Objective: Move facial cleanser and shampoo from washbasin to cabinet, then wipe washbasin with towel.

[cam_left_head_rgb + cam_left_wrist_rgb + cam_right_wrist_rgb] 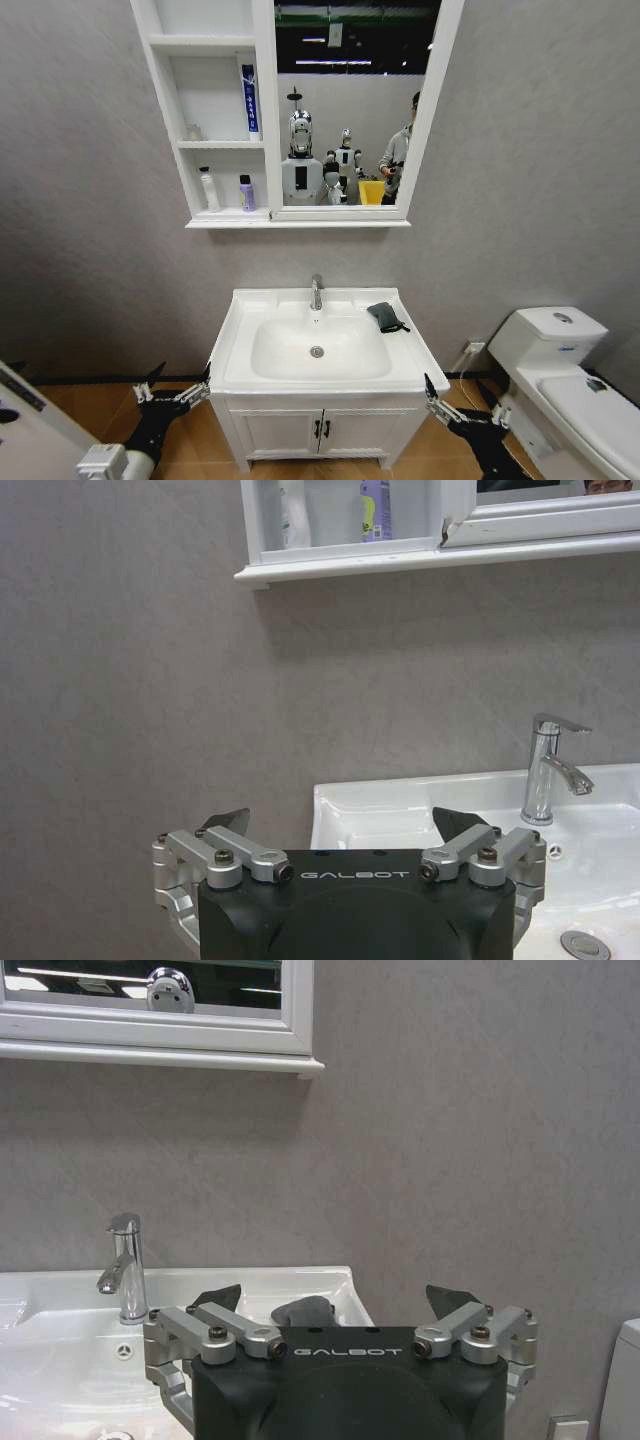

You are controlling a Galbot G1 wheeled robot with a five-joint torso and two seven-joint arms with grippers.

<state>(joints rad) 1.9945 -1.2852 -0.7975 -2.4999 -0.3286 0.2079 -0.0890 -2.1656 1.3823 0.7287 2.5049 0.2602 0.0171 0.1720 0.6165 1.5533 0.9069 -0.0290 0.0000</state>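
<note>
Below the washbasin (325, 375) rim, left gripper (180, 385) and right gripper (455, 400) hang low at either side, fingers spread, empty, "GALBOT" on each housing. Towel (386, 316) lies on the rim's right; two bottles (227, 190) stand in the cabinet (265, 110).

Towel (386, 316) on washbasin (240, 345) rim; bottles (246, 193) on cabinet (165, 100) shelf

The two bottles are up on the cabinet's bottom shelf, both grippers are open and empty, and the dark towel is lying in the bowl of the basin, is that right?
Not quite. The towel lies on the washbasin's flat rim, right of the tap, not in the bowl; the head view shows it. The rest holds: both bottles stand on the cabinet's bottom shelf, and the left gripper and right gripper hang low, jaws open and empty.
</note>
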